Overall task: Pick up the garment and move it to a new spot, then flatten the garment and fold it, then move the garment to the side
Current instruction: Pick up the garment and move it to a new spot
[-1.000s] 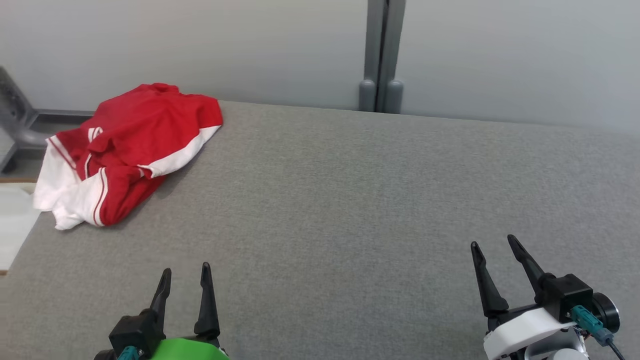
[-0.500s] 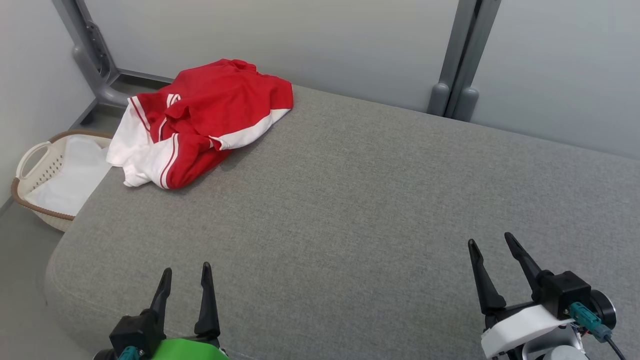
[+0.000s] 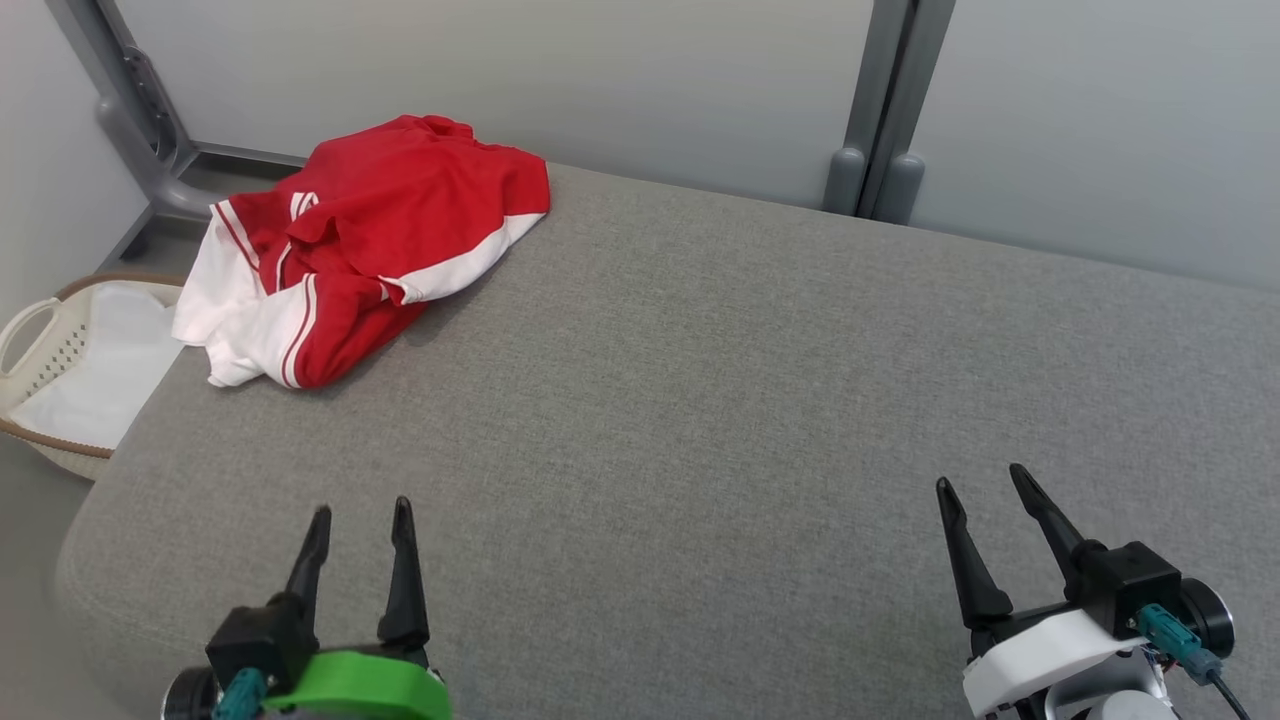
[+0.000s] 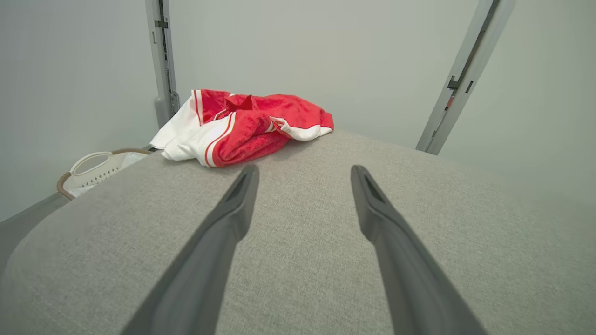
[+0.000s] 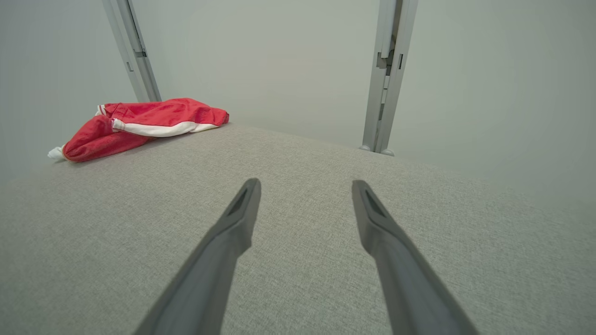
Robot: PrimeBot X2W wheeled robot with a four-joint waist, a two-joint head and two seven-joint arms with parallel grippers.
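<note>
A crumpled red and white garment (image 3: 350, 240) lies bunched at the far left corner of the grey padded surface (image 3: 700, 400), its white part hanging a little over the left edge. In the left wrist view the garment (image 4: 242, 125) sits ahead and slightly left of the fingers. From the right wrist the garment (image 5: 139, 123) shows far off at the upper left. My left gripper (image 3: 361, 510) hovers open near the front left edge, well short of the cloth. Low at the front right, my right gripper (image 3: 982, 477) is open too, with nothing between its fingers.
A white laundry basket (image 3: 60, 340) with a brown rim stands on the floor beside the surface's left edge, also seen as the basket (image 4: 93, 170) from the left wrist. Grey wall panels with upright posts (image 3: 880, 100) close off the back. Bare grey surface spans the middle and right.
The head camera has swung left and shifted, bringing the basket and left edge into view. The left gripper has edged slightly up and left. The garment lies as before.
</note>
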